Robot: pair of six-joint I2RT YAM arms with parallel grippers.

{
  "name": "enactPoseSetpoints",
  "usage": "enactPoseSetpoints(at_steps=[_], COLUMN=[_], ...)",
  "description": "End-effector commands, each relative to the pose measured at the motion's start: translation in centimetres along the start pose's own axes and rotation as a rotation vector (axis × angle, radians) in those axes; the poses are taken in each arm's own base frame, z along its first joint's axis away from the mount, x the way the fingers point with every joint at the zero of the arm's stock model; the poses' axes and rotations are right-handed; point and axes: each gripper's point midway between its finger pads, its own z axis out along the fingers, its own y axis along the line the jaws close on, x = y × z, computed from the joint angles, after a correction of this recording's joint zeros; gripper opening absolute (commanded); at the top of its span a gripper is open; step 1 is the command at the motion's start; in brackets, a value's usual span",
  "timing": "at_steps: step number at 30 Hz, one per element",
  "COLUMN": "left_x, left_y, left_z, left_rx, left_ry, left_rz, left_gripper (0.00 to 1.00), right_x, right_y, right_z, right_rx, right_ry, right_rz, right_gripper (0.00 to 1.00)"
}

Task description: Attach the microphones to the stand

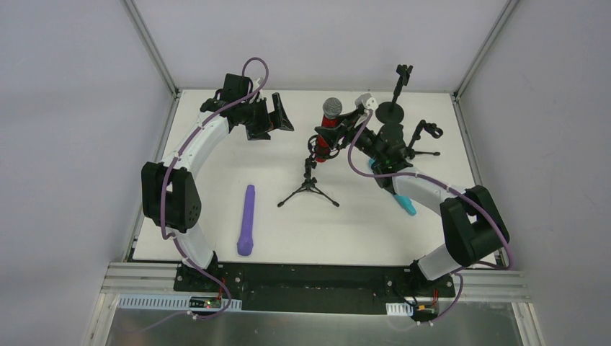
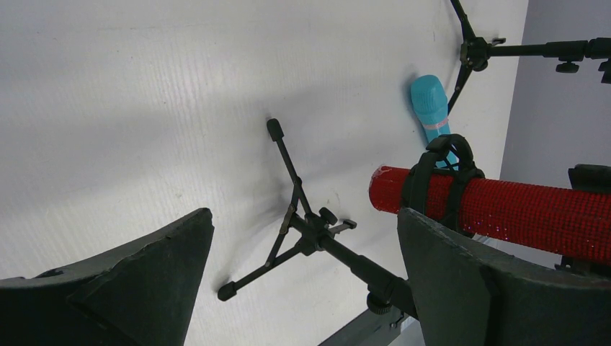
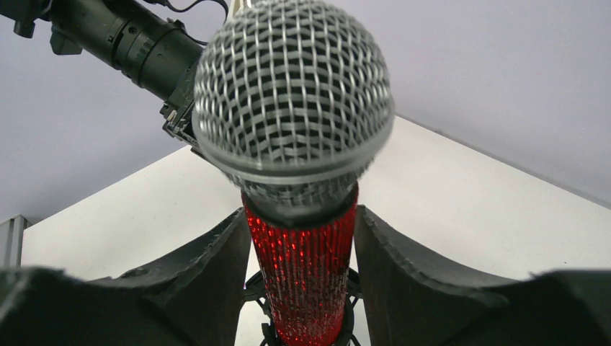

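Flanking red microphone (image 3: 297, 151); right gripper (image 3: 301, 216).

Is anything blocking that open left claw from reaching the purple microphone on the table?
Nothing visible does. The left gripper hangs open over the table, the purple microphone lies alone nearer the arm bases, and the tripod stand sits off to one side.

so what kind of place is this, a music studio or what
More likely a robot lab test cell than a studio: left arm and right arm bolted by an aluminium rail, a white table boxed in by grey walls, a purple microphone as prop.
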Motion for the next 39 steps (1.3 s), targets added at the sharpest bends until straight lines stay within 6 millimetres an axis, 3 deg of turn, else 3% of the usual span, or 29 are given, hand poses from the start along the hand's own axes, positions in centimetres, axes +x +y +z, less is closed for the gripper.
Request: enactPoseSetpoints(at_steps=[1,5,13,19,26,34,39], left_x=[-1.4,-1.4,-1.6,-1.9,-2.3,-2.7,-2.9], left_y=[-1.0,-0.9,-1.0,-1.2,-2.0,-2.6,-4.0], left_z=[-1.0,-1.0,-1.3,-1.9,-3.4,-5.1,-7.0], left_rx=[0.029,0.024,0.023,0.027,0.039,0.032,0.064], left_ry=[-0.035,-0.039,-0.048,-0.062,-0.099,-0.147,-0.201], left_rz=[0.006,0.013,0.021,0.023,0.030,0.053,0.090], left_gripper=[0.99,0.99,0.99,0.99,0.99,0.99,0.99], right_x=[-1.4,-2.1,-3.5,-3.9,-3.3,0.7,2.4], right_y=[1.3,1.4,1.6,1.8,2.1,1.5,0.4], right_z=[0.0,-0.3,-1.3,-2.7,-5.8,-10.5,-13.7], right_rx=[-0.054,-0.037,-0.008,0.023,0.089,0.257,0.437], right_ry=[-0.052,-0.076,-0.116,-0.106,-0.074,0.141,0.220], right_rz=[-0.007,0.017,0.033,0.036,0.055,0.158,0.267], right_gripper=[0.61,0.80,0.99,0.99,1.00,0.99,0.99])
